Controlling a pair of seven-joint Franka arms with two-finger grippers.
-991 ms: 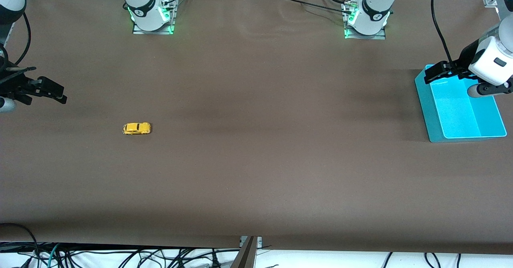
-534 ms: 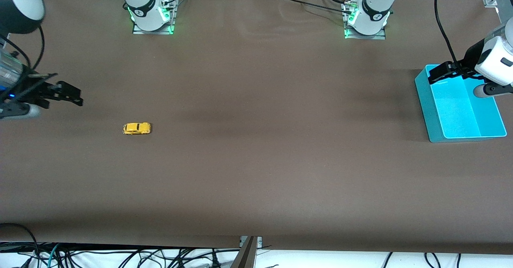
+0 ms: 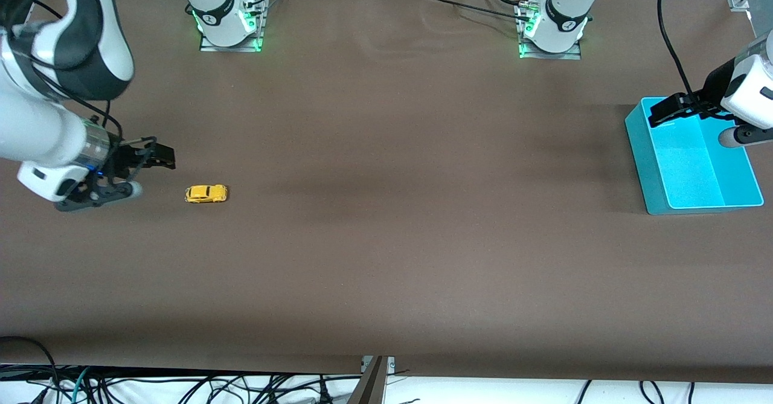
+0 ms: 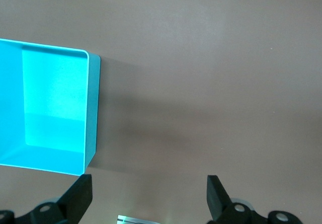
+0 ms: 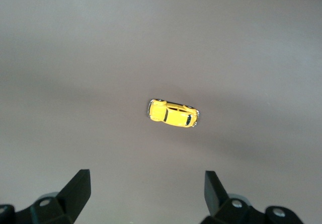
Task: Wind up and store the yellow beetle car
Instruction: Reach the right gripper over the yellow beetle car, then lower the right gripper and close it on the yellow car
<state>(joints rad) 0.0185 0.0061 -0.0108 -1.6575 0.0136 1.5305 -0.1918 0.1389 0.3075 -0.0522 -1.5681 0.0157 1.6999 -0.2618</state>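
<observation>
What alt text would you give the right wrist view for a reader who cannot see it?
A yellow beetle car sits on its wheels alone on the brown table. The right gripper hangs above the table just short of the car, its jaws open and holding nothing.

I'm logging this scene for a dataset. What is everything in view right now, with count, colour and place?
yellow beetle car: one, yellow, on its wheels on the table toward the right arm's end.
bin: one, turquoise, holding nothing visible, toward the left arm's end.
table: one, brown covering.
right gripper: one, black, jaws open, beside the car, not touching it.
left gripper: one, black, jaws open, over the bin's rim.
</observation>
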